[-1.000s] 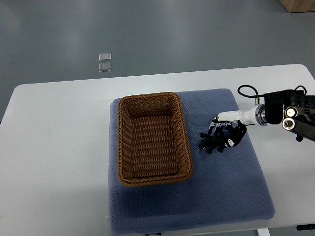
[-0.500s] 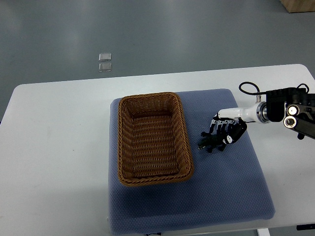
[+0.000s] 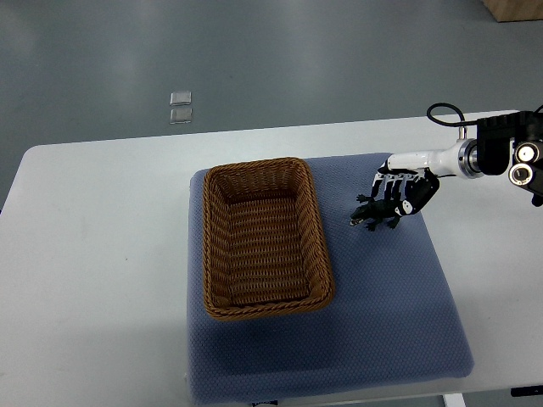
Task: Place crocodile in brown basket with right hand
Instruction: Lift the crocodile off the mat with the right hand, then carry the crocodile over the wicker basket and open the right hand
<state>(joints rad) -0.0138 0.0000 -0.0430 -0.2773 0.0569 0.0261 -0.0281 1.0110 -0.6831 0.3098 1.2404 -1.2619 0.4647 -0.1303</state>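
Fingers [image 3: 389,192] of my right hand [image 3: 405,192] are curled down around the crocodile [image 3: 372,217], a small dark green toy. Part of it is tucked under my fingertips, and the rest, with its legs, sticks out to the lower left, toward the brown basket [image 3: 317,222]. I cannot tell whether the toy's feet touch the blue pad [image 3: 382,322] below.

My arm comes in from the right edge. Its white wrist section lies over the far right corner of the pad, with a black cable [image 3: 443,111] looped above it.

The brown basket lies on the left half of the pad, its long side running away from me. The crocodile is near the basket's right rim, toward its far end, with a strip of pad showing between them.

The pad lies on the white desk [image 3: 93,254]. On the grey floor beyond the desk lie two small clear squares [image 3: 181,108].
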